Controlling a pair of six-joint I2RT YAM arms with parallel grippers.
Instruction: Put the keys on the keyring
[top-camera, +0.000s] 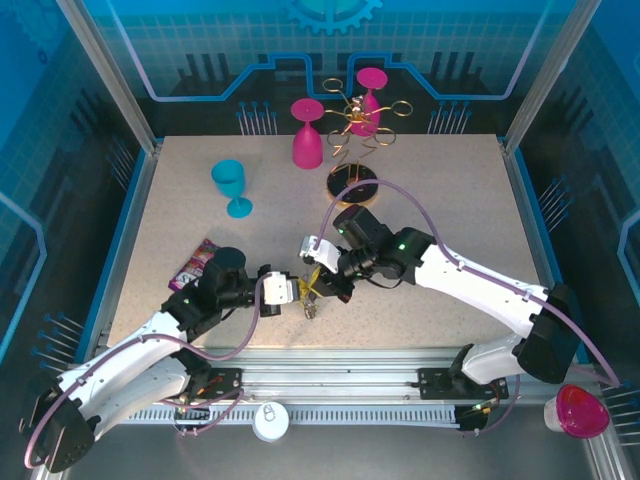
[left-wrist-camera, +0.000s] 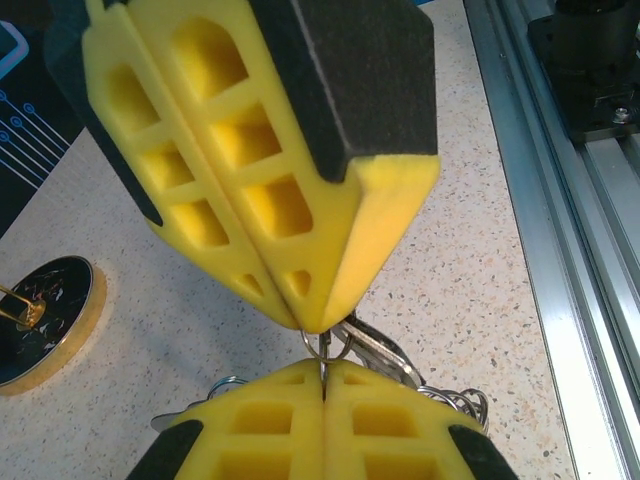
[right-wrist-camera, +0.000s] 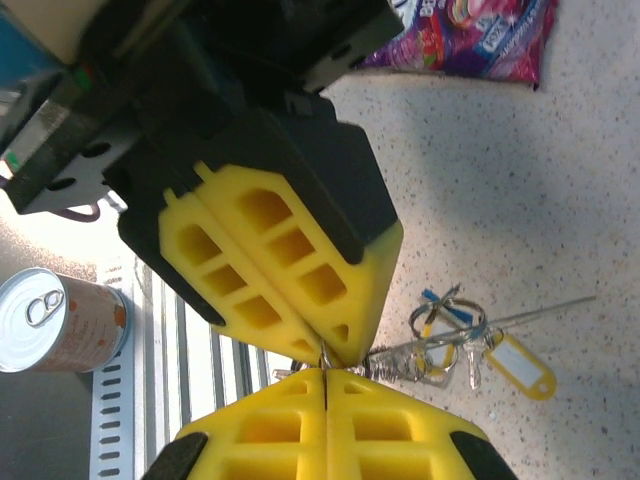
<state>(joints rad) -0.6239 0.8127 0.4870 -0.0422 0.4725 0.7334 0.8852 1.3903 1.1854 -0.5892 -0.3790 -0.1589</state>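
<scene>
My left gripper (top-camera: 299, 292) and right gripper (top-camera: 320, 285) meet tip to tip above the table's front middle, both shut. A small silver split ring of the keyring (left-wrist-camera: 323, 345) spans the gap between the two pairs of yellow fingers. A thin metal key edge runs from it into my left gripper (left-wrist-camera: 323, 385); the ring's top disappears into the right fingertips (left-wrist-camera: 318, 318). From the right gripper (right-wrist-camera: 326, 375), the rest of the bunch, keys (right-wrist-camera: 440, 352) with a yellow tag (right-wrist-camera: 520, 365) and a blue tag (right-wrist-camera: 435, 297), hangs above the table. Silver keys (left-wrist-camera: 385, 352) hang behind the tips.
A teal goblet (top-camera: 230, 185), a pink goblet (top-camera: 307, 135) and a gold wire rack (top-camera: 355, 125) holding another pink goblet stand at the back. A purple snack packet (top-camera: 195, 262) lies left of my left arm. A drink can (right-wrist-camera: 55, 320) sits past the front rail (left-wrist-camera: 560, 250).
</scene>
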